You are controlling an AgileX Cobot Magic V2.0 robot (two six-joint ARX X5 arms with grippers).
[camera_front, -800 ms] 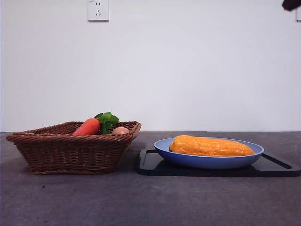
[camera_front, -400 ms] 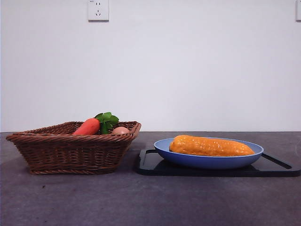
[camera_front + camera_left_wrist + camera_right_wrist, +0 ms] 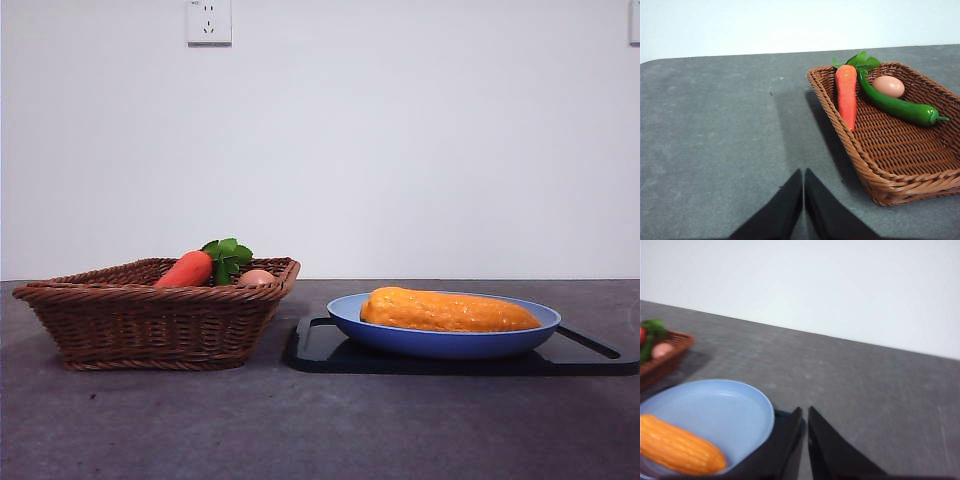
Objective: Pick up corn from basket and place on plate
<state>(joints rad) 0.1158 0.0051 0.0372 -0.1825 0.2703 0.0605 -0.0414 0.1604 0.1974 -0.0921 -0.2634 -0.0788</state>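
The orange-yellow corn lies lengthwise in the light-blue plate, which rests on a black tray. The right wrist view shows the same corn on the plate, with my right gripper shut and empty beside the plate's rim. The brown wicker basket stands at the left. In the left wrist view the basket holds other produce, and my left gripper hangs shut over bare table beside it. Neither gripper shows in the front view.
In the basket lie a carrot with green leaves, a green pepper and an egg. The black tray sits under the plate. A wall socket is on the white wall behind.
A black gripper tip at the front view's top right corner one second ago has left the picture. Corn, plate and basket have not moved.
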